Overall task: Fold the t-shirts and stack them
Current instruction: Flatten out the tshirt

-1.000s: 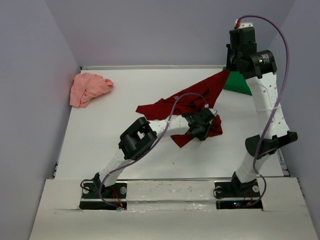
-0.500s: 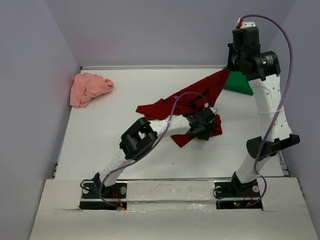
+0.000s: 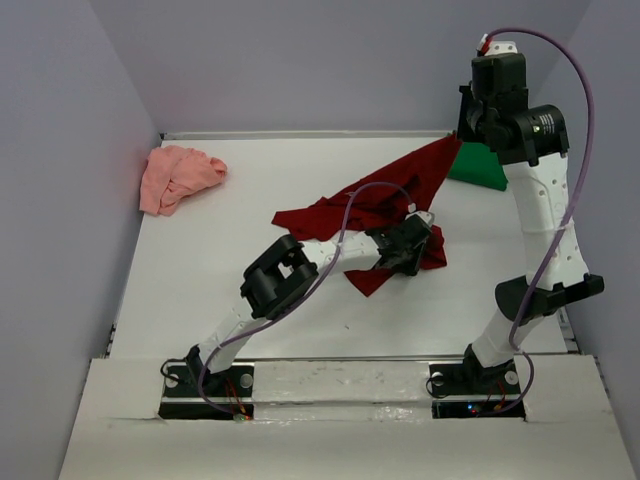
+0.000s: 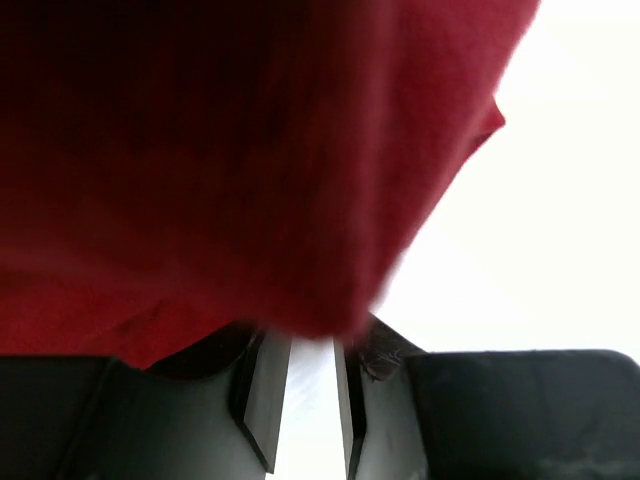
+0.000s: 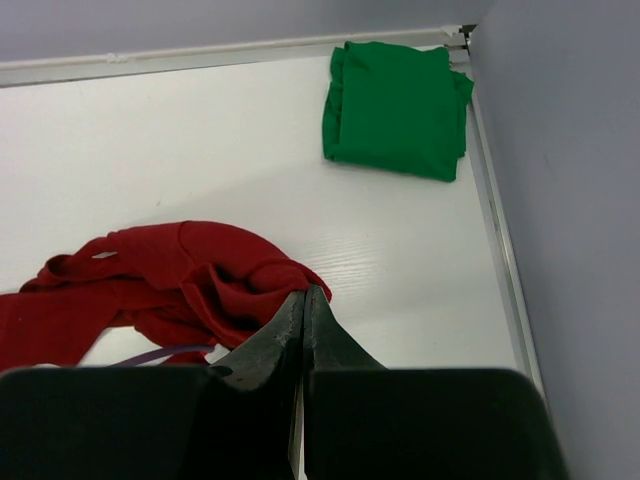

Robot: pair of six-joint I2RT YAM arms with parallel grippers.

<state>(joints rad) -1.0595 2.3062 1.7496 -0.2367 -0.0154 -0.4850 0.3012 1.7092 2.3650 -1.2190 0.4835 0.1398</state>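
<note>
The dark red t-shirt [image 3: 370, 205] lies crumpled mid-table, one corner pulled up taut toward the back right. My right gripper [image 3: 458, 140] hangs high there, shut on that corner [image 5: 304, 292]. My left gripper [image 3: 420, 248] sits low at the shirt's near right edge. In the left wrist view its fingers [image 4: 262, 395] stand apart with white table between them, and red cloth [image 4: 200, 150] drapes over and hides the tips. The green t-shirt [image 5: 395, 105] lies folded in the back right corner [image 3: 478, 168]. The salmon-pink t-shirt [image 3: 175, 175] is bunched at the back left.
Grey walls close the table on the left, back and right. A metal rail [image 5: 495, 230] runs along the right edge beside the green shirt. The left arm's purple cable [image 3: 350, 215] loops over the red shirt.
The right arm has drifted slightly right and up with the red corner, drawing the cloth tauter. The left gripper stays at the shirt's near edge, shifted only slightly.
</note>
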